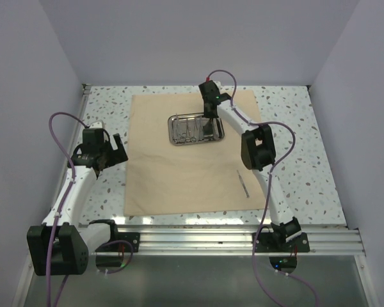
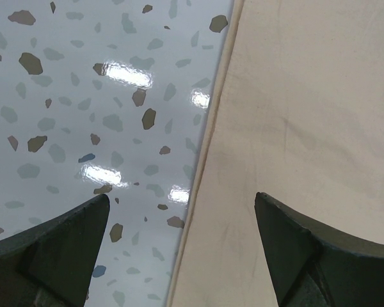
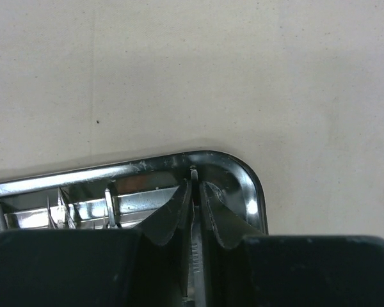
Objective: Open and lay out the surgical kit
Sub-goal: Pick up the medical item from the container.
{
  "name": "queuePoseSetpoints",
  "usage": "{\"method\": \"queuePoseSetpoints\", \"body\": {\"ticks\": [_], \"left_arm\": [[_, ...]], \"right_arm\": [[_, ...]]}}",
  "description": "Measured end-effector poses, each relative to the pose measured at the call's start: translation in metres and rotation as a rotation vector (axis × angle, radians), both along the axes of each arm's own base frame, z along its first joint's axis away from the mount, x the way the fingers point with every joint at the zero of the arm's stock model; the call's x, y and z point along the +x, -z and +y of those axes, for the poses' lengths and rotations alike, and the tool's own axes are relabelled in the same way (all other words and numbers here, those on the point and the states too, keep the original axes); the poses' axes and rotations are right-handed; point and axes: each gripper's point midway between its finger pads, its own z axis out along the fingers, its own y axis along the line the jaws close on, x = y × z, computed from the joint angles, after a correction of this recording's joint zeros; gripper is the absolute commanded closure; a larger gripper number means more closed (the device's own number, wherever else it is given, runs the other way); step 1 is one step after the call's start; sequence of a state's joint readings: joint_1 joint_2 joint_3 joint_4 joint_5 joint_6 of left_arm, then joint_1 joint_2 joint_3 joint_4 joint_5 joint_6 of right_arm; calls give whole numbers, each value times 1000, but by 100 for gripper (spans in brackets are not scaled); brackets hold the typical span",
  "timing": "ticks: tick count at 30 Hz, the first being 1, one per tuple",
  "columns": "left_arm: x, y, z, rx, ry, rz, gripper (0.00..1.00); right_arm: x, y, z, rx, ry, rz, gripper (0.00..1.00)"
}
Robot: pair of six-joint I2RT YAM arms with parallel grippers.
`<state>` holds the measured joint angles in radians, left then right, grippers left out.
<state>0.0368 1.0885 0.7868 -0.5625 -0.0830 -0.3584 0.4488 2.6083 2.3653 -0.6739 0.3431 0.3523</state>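
A loose tool [image 1: 244, 183] lay near the 4 o'clock edge of the cloth [image 1: 179, 185], which was spread flat on the surface [image 1: 307, 160]. At 9 o'clock the left pincer [image 2: 181, 198] hung wide open and empty over the cloth's edge. Farther off, toward 12 o'clock, the tray [image 1: 177, 119] sat on the cloth. At its 3 o'clock end the right pincer [image 3: 194, 187] was pinched nearly closed on a thin steel instrument [image 3: 192, 249].
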Motion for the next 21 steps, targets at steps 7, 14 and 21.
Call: {"method": "queuePoseSetpoints", "body": {"ticks": [7, 14, 21], "left_arm": [[0, 0, -5, 0, 17, -1, 0], [0, -1, -15, -1, 54, -8, 0], [-2, -4, -15, 10, 46, -22, 0]], "right_arm": [[-12, 1, -7, -10, 19, 18, 100], [-7, -1, -5, -11, 26, 22, 100], [-9, -5, -4, -2, 11, 28, 100]]}}
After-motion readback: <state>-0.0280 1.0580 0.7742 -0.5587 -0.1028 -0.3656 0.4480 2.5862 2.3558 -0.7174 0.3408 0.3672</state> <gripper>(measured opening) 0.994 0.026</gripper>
